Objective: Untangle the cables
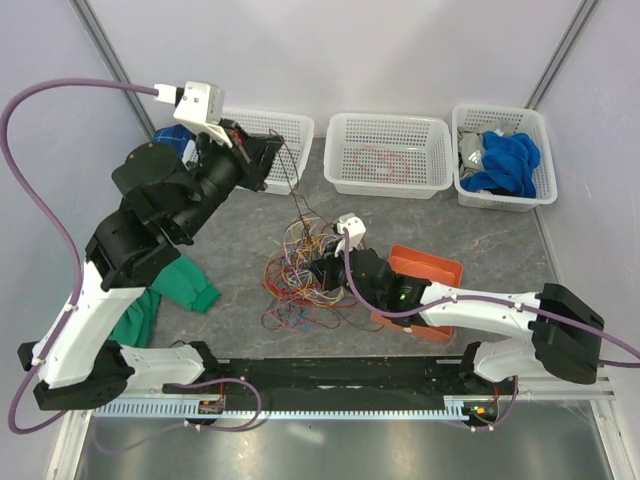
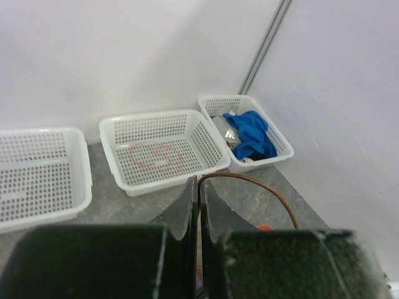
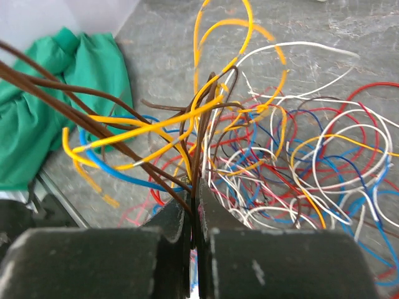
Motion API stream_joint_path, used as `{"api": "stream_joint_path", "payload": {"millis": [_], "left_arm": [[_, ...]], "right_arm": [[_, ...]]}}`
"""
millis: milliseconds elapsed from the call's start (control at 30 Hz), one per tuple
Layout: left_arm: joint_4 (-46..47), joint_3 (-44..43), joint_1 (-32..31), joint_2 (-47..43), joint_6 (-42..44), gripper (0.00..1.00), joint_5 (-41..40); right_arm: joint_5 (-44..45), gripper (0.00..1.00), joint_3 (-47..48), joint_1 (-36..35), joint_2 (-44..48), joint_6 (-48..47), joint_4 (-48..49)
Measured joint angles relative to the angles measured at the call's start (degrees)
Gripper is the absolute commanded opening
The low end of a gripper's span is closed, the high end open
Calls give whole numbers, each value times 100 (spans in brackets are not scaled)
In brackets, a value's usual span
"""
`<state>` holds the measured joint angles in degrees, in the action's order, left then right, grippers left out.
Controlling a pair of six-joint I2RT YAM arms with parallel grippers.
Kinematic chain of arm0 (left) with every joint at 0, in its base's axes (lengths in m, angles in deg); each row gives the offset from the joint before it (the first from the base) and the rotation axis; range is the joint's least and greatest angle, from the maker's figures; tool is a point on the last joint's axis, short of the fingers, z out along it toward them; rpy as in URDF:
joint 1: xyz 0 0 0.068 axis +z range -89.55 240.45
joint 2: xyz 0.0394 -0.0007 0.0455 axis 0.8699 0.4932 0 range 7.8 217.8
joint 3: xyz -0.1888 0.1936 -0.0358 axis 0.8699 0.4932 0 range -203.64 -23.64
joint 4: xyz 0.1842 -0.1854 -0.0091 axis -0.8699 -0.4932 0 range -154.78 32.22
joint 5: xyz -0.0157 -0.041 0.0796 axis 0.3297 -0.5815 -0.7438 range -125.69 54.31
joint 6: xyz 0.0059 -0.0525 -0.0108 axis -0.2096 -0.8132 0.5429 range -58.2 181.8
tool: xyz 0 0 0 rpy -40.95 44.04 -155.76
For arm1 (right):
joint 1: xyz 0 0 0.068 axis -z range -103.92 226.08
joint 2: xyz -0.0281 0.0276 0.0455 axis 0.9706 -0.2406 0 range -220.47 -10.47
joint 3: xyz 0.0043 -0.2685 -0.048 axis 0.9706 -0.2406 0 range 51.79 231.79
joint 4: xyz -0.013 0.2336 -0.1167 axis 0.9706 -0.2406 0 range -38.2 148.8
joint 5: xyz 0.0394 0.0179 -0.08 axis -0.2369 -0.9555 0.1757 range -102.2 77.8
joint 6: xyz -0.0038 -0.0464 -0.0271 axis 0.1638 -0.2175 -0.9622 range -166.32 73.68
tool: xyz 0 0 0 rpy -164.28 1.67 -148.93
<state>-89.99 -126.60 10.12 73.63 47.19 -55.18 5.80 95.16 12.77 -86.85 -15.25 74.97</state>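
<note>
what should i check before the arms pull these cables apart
1. Left pincer shut on a dark brown cable: ok.
2. Right pincer shut on dark brown strands down in the tangle: ok.
3. Both pincers hold the same cable: cannot tell.
4. Held strands free of other wires: not ok, yellow cables cross them just ahead of the right pincer.
5. Green cloth apart from the tangle: ok.
</note>
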Motion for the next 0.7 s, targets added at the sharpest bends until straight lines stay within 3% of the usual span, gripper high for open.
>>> {"api": "stream_joint_path", "payload": {"millis": [200,267,300,400,567,700], "left_arm": [[-358,-1064,0,452,479,2,-116],[-422,-1394,0,553,623,2,-160],[-433,-1502,0,573,684,2,-173],[-33,-1753,0,555,820,2,-260],[426,-1814,2,306,957,2,-402],[588,-1814,9,229,1001,2,-444]], "right_arm": [[26,0,-55,87,-516,278,313],[15,27,-61,127,-765,361,328],[0,52,-61,131,-852,407,315],[-92,77,-210,131,-1075,463,-55],[-166,84,-361,129,-1027,490,-671],[-109,83,-361,72,-179,400,-901]]}}
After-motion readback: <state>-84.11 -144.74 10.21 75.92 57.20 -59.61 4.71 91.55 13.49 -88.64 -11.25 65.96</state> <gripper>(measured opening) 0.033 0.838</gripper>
